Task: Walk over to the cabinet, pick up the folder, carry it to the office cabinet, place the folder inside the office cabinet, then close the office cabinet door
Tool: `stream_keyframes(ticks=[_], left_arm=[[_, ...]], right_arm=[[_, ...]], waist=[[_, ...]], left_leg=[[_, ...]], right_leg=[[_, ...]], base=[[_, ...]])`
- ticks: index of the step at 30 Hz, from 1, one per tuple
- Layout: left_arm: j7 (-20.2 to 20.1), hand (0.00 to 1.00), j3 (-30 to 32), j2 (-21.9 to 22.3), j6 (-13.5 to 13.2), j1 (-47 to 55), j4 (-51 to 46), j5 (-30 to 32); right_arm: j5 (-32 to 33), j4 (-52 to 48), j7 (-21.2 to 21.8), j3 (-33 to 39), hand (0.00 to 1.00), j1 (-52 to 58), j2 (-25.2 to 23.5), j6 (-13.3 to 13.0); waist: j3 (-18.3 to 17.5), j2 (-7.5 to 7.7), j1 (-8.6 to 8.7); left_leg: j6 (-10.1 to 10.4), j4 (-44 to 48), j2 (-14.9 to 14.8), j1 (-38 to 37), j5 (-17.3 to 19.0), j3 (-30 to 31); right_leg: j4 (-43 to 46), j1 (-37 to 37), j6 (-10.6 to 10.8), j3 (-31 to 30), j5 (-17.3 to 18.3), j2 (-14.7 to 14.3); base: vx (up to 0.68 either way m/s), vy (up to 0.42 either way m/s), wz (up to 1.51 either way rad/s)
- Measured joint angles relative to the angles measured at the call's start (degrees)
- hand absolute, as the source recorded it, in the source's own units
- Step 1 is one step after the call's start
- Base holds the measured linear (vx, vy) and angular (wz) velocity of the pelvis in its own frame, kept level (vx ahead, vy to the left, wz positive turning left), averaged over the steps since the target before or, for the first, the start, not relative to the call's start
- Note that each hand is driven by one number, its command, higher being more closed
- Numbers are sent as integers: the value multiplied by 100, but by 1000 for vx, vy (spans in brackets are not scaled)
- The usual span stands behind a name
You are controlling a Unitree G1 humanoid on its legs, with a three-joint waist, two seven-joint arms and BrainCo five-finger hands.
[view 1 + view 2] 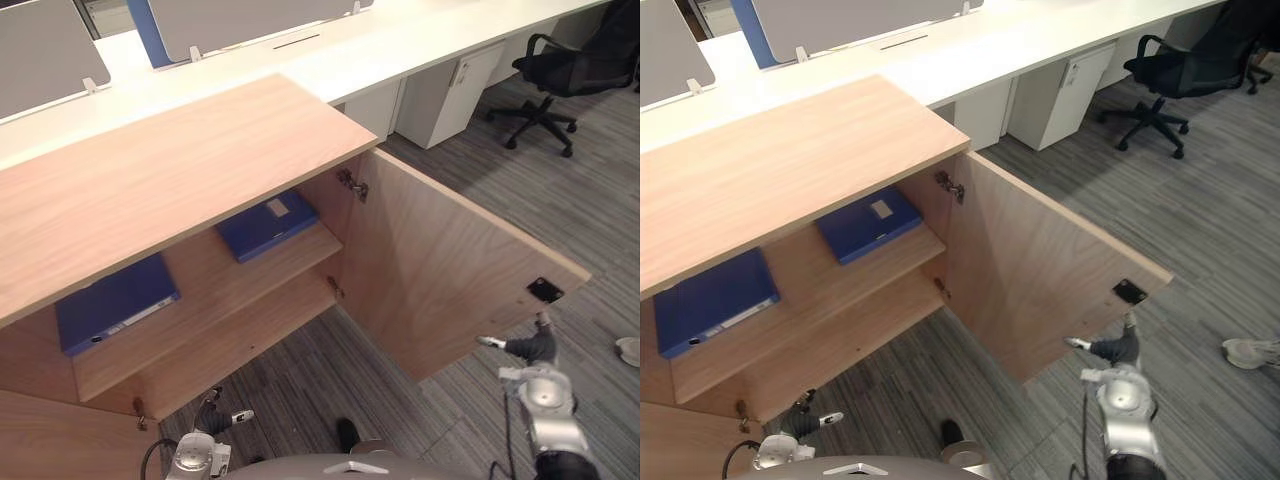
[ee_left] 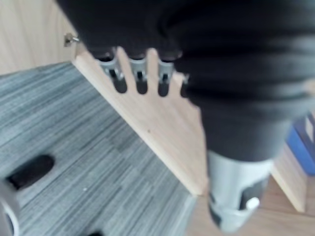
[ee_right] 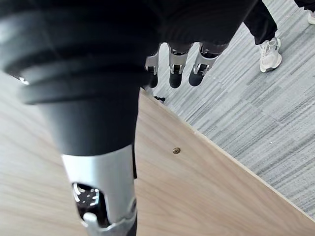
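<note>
1. Folder-wise, a blue folder lies flat on the open office cabinet's upper shelf, a second folder further left.
2. Right hand at the door's outer edge, fingers loosely apart, empty.
3. Left hand low by the cabinet base, fingers relaxed, empty.

On my feeds the right arm is a silver-grey tube with a round, disc-faced joint near the wrist. The left hand and the right hand each wear a dark ribbed cover around the base of the thumb, its folds stacked like a bellows. Short silver fingers with dark tips line up in a row past it. The thumb is a thicker silver shell with a dark opening and a small white stud.
</note>
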State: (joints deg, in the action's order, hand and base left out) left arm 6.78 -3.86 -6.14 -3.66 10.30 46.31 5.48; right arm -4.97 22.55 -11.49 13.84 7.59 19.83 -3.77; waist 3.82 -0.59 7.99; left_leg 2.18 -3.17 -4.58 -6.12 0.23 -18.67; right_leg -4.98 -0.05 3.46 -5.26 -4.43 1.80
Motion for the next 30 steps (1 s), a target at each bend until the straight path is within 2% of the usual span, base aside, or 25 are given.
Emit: stream_keyframes(ticks=[3,10,13,17,23,30], left_arm=[[4,0,0,29,18,-18,42,40],[40,0,1,60,20,-67,42,101],[55,0,-4,62,20,-77,43,160],[62,0,-23,76,20,-47,50,168],[73,0,-96,91,13,-46,113,260],[69,0,-94,96,3,-56,199,258]], right_arm=[[-11,-166,1,-401,0,429,-419,-26],[-265,-145,229,-1542,0,976,-837,-43],[-578,-141,524,-2152,0,1082,-884,-72],[-910,-144,777,-2704,0,1054,-1061,-277],[-1353,67,763,-2687,0,814,-1063,-455],[-1802,1055,571,-2241,0,567,-1005,-325]], waist=[[-40,93,-3],[-43,88,-79],[-40,82,-225],[-53,60,-341],[-64,62,-467],[-52,107,-569]], left_leg=[[57,-1,-36,-4,-7,-2],[79,6,-67,-5,-20,-3],[79,7,-62,-2,-24,7],[51,6,-17,-2,-43,34],[36,5,54,-7,-53,168],[-5,-19,157,2,-77,267]], right_leg=[[-1,-5,-29,126,-25,-9],[-1,-8,-37,120,-73,-21],[-1,-7,3,122,-115,-17],[2,2,-20,134,-151,9],[6,73,23,260,-140,86],[37,97,113,315,-97,189]], base=[[-47,-30,-5],[-5,-2,0],[0,0,0],[-6,10,2],[-17,21,11],[-18,21,7]])
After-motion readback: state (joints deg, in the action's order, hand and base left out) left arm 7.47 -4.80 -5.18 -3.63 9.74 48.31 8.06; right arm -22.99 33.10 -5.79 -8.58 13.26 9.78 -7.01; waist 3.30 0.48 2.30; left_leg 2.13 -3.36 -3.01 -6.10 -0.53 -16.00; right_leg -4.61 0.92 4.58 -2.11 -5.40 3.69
